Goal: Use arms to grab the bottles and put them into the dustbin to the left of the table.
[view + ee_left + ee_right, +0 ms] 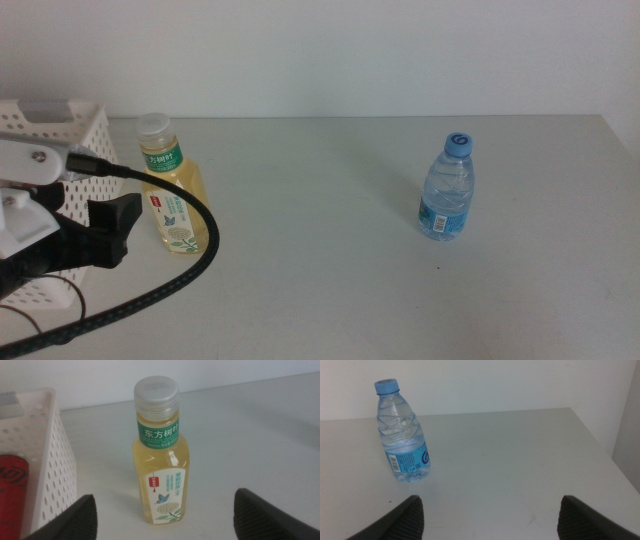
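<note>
A yellowish tea bottle (174, 196) with a white cap and green label stands upright on the table (330, 260), just right of the white perforated dustbin (50, 135). My left gripper (118, 228) hovers close in front of the tea bottle. In the left wrist view its jaws are open wide, with the tea bottle (160, 467) centred ahead of the left gripper (165, 500) and untouched. A clear water bottle (447, 190) with a blue cap stands at the right. My right gripper (490, 505) is open and short of the water bottle (402, 435). A red soda can (11, 491) lies inside the dustbin (47, 455).
The left arm's black cable (190, 265) loops across the table's front left. The table's right edge (600, 435) runs not far beyond the water bottle. Bare tabletop lies between the two bottles.
</note>
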